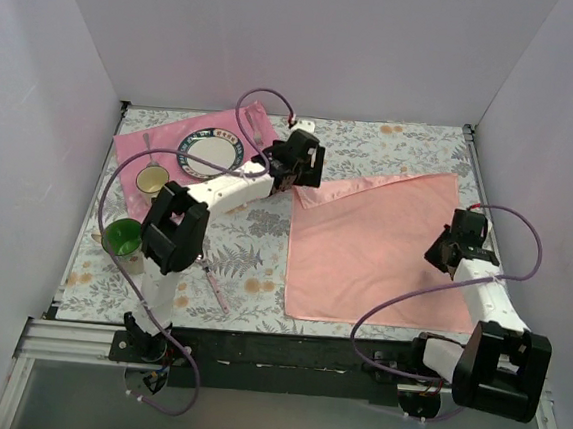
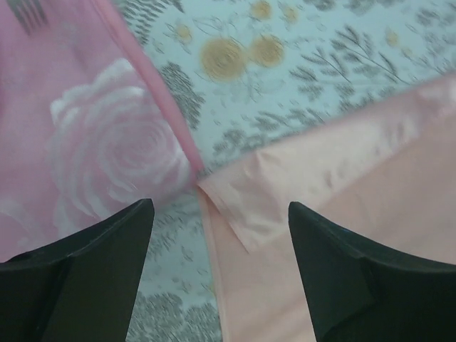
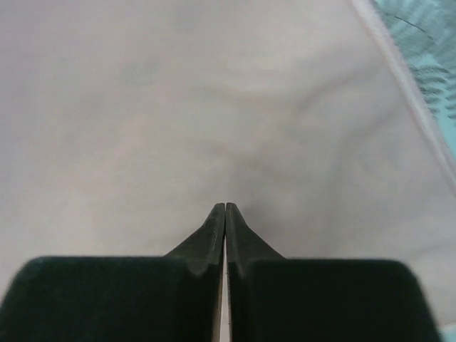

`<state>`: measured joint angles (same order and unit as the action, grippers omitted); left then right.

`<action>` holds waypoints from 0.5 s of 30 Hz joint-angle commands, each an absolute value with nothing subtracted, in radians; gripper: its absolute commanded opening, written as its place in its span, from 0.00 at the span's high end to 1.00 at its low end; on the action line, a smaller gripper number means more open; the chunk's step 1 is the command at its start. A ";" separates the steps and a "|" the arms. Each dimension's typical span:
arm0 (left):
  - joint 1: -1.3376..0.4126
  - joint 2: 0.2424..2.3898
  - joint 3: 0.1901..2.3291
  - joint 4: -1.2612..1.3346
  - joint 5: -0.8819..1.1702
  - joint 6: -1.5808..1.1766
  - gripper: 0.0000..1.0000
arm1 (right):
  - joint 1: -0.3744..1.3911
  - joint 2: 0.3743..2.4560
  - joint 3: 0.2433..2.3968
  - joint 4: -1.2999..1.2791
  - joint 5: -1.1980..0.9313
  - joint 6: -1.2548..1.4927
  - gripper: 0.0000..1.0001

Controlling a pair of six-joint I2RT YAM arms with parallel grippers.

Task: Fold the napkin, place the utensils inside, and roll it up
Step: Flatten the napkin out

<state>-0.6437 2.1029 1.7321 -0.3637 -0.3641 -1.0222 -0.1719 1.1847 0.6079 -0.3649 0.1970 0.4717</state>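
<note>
Left wrist: napkin (image 2: 335, 235) corner btwn spread L fingers (image 2: 92, 278); R fingers (image 3: 206, 242) clenched over napkin.

White links and chunky black joint housings make up both arms — left arm (image 1: 224, 185), right arm (image 1: 490, 298). A purple cable (image 1: 538, 242) loops off each, rising from the black base rail (image 1: 284, 360). The fingers (image 2: 92, 278) are matte black wedges.

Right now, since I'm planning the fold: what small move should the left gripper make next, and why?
Probably lower the left gripper and close on the napkin's far-left corner. Its jaws stand open with that corner lying between them, nothing held, and the napkin lies spread, only its far edge folded over. The right gripper is shut over its right side.
</note>
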 commanded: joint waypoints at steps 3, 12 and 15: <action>-0.759 1.698 1.320 -0.293 -0.074 -1.150 0.28 | -0.062 1.130 0.638 -0.172 -0.214 0.314 0.55; -0.874 1.499 0.937 -0.123 -0.002 -1.276 0.34 | 0.120 1.532 0.866 0.106 -0.344 0.616 0.27; -0.890 1.487 0.870 -0.074 0.050 -1.310 0.35 | 0.144 1.656 0.943 0.214 -0.339 0.720 0.35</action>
